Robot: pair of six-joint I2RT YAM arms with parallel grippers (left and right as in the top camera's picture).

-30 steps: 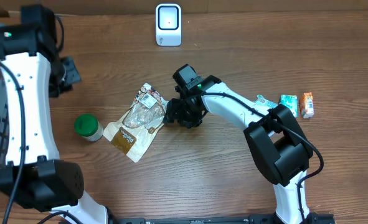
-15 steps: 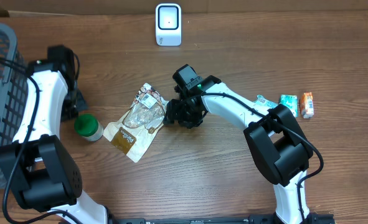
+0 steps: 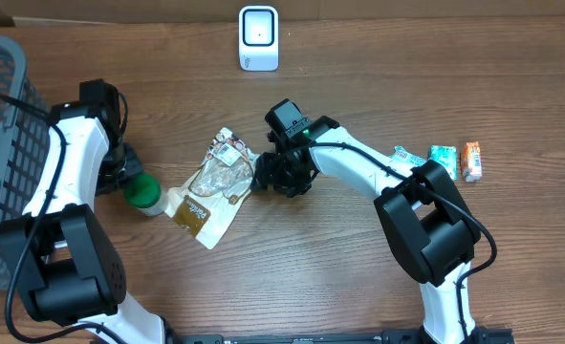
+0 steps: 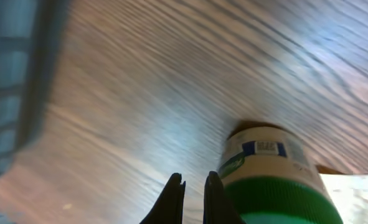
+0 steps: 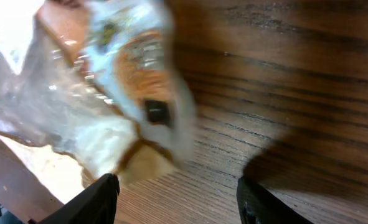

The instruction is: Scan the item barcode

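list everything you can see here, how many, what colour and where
scanner: 1, white, far side of the table, middle
basket: 1, grey, left edge
jar: 1, pale with a green lid, left of the bag
bag: 1, clear and brown, crumpled, middle of the table
teal packets: 2, teal, right side
orange packet: 1, orange, just right of the teal ones
table: 1, brown wood, under everything
left gripper: 1, black, shut, right beside the jar
right gripper: 1, black, open, at the bag's right edge
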